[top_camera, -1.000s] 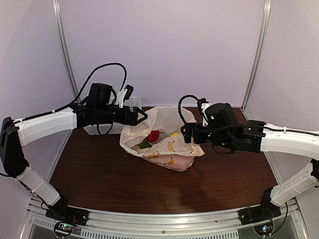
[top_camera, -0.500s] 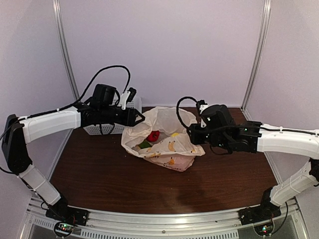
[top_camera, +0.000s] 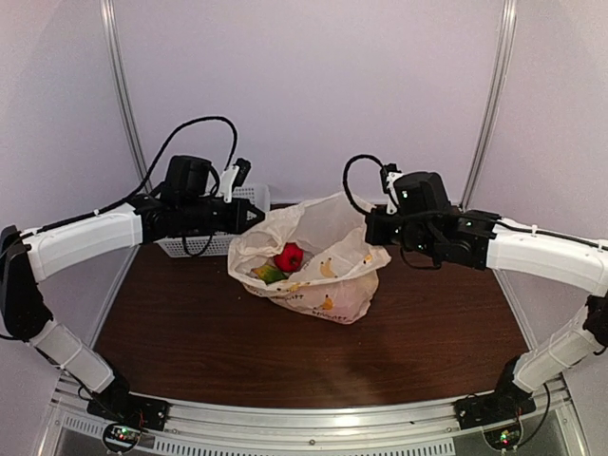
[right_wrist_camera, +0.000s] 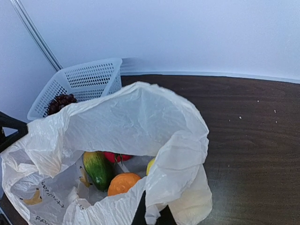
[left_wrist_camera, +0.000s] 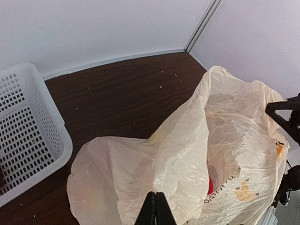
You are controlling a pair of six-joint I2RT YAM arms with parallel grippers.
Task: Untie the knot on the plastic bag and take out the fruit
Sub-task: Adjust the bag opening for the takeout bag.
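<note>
White basket (top_camera: pixel 180 249) far left, just beside the bag. Left gripper (left_wrist_camera: pixel 156 208) clamped tight on the left rim of the plastic bag (top_camera: pixel 323 285). Bag sits mid-scene on the table (top_camera: pixel 190 342), mouth spread wide. No knot visible, so untying looks done. Fruit low inside: red (top_camera: pixel 289 256), green (right_wrist_camera: pixel 97 168), orange (right_wrist_camera: pixel 123 183), a bit of yellow (right_wrist_camera: pixel 151 165). Right gripper (right_wrist_camera: pixel 151 212) pinched closed on the right rim. Step in hand: holding the mouth open. Next, I'd guess: one side drops the film and reaches in for the red fruit, the other holds the rim up.
</note>
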